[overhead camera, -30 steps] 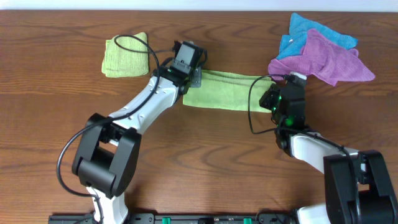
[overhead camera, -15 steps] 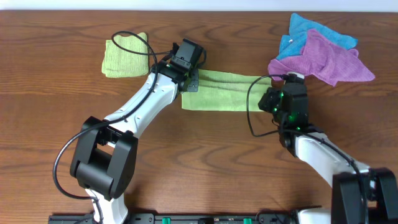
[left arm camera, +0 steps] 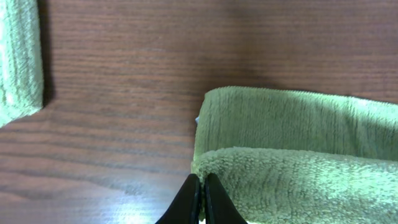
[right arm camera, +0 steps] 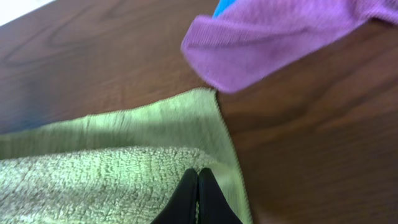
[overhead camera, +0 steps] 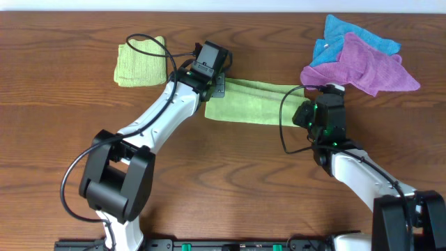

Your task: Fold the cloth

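The step in hand seems to be the carrying of the near edge of the cloth (overhead camera: pixel 251 102) over to its far edge. To do it well, both arms should travel together at the same height and the same speed, so that the lifted layer stays tight between them and lands with its edge exactly on the far edge. If one side goes ahead, the fold will become oblique.

At the left end of the cloth, the left gripper (left arm camera: pixel 200 186) has its fingers pressed together, with no gap, and it seems to pinch the upper fluffy layer. At the right end of the cloth, the right gripper (right arm camera: pixel 198 180) is clenched in the same way on the same layer. The cloth lies as a long strip in the middle of the table (overhead camera: pixel 230 174).

Beyond the right end of the cloth a purple cloth (overhead camera: pixel 366 66) nearly touches the corner, so the right arm must not catch it. Left of the cloth, apart, lies a folded green cloth (overhead camera: pixel 139 63).
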`<state>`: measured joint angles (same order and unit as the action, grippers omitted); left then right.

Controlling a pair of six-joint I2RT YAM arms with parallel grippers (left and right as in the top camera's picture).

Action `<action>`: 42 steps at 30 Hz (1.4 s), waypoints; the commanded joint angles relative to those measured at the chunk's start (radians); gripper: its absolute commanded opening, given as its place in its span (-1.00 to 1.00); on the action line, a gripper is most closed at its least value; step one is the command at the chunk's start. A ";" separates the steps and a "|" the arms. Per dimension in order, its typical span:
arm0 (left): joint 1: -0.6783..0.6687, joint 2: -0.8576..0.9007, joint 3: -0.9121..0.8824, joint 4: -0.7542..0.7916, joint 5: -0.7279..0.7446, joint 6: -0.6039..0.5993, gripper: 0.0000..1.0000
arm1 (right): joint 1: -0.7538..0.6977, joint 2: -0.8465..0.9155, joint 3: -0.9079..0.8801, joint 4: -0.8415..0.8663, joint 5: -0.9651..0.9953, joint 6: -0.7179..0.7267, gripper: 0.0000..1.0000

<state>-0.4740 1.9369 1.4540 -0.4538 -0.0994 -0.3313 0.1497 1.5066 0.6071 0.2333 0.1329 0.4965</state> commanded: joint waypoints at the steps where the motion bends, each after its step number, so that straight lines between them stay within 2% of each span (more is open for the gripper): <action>1: 0.009 0.053 0.012 0.013 0.003 0.022 -0.88 | 0.001 0.004 0.008 0.025 0.077 -0.050 -0.97; 9: 0.012 0.055 0.012 0.018 -0.004 0.040 -0.88 | 0.003 0.053 0.008 0.143 0.031 -0.047 -0.97; 16: 0.021 0.055 0.012 0.002 -0.013 0.041 -0.88 | 0.010 0.127 0.008 0.178 0.012 -0.037 -0.97; 29: 0.029 0.055 0.012 -0.002 -0.008 0.040 -0.88 | 0.015 0.132 0.008 0.223 0.013 -0.037 -0.98; 32: 0.029 0.054 0.013 -0.029 0.001 0.040 -0.88 | 0.016 0.116 0.008 0.214 -0.026 -0.037 -0.97; 42: 0.029 -0.010 0.015 -0.134 0.047 0.039 -0.88 | 0.034 -0.018 0.008 0.012 -0.028 -0.026 -0.97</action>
<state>-0.4515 1.9739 1.4540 -0.5720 -0.0593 -0.3092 0.1745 1.5318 0.6071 0.2638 0.1024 0.4637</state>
